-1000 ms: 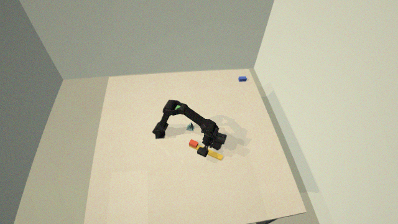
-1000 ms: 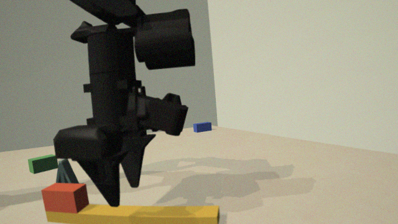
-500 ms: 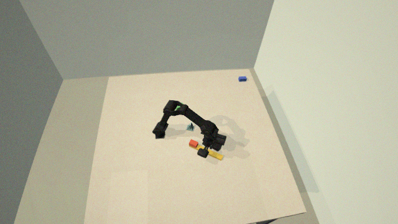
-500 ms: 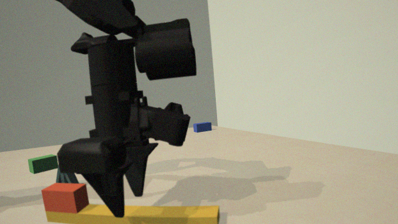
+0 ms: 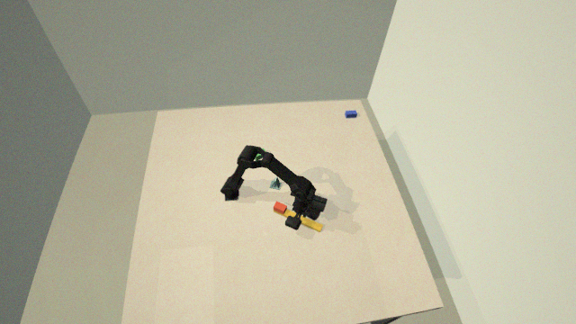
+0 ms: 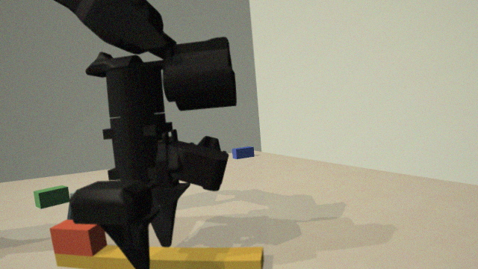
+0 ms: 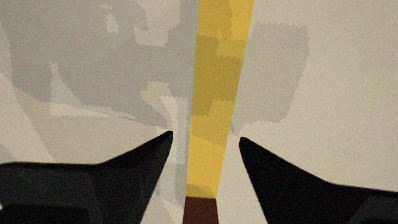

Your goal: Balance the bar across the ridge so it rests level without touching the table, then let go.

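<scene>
The yellow bar point(image 5: 312, 224) point(image 6: 213, 255) point(image 7: 218, 65) lies flat on the table, with a red block point(image 5: 280, 207) point(image 6: 71, 240) point(image 7: 200, 212) on one end. My gripper point(image 5: 298, 218) point(image 6: 154, 257) point(image 7: 206, 138) is open and points down at the bar. Its fingers stand one on each side of the bar, nearer the red block than the plain end, with a gap on both sides in the wrist view. The small teal ridge point(image 5: 275, 184) stands behind the bar in the top view; in the exterior view the gripper hides nearly all of it.
A green block point(image 5: 258, 157) point(image 6: 54, 196) lies beyond the ridge, partly behind the arm in the top view. A blue block point(image 5: 351, 114) point(image 6: 243, 152) lies at the far right corner of the table. The arm arches over the area beside the ridge.
</scene>
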{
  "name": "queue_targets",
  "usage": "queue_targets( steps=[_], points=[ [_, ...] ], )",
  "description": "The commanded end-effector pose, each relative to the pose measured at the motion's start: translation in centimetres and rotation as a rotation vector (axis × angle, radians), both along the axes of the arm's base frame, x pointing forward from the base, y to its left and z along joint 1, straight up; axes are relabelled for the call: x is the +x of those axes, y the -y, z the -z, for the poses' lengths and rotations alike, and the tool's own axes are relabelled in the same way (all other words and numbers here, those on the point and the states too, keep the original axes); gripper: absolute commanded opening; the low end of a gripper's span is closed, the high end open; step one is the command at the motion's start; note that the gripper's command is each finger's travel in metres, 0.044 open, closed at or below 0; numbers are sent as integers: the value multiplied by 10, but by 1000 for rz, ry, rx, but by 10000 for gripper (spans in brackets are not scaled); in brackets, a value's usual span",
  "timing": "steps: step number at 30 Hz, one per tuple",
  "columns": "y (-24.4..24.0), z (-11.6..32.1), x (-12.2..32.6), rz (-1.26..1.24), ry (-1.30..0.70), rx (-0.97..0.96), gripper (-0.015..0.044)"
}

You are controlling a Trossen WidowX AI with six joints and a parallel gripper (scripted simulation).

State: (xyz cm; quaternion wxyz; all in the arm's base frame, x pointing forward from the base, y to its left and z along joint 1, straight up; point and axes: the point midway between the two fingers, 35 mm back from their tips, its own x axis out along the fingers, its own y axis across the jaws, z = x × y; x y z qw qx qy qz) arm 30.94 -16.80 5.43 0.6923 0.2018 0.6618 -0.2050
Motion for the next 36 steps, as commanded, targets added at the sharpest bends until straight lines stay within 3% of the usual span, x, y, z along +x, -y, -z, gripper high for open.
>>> queue_targets(
  steps=[1, 9, 15, 23, 27, 36],
  points=[
    [0, 3, -1, -3, -9, 0, 315],
    [0, 3, -1, -3, -9, 0, 315],
    [0, 1, -1, 0, -3, 2, 157],
    [0, 1, -1, 0, -3, 2, 104],
    [0, -5, 0, 0, -3, 1, 0],
    [1, -28, 2, -1, -4, 1, 0]
  ],
)
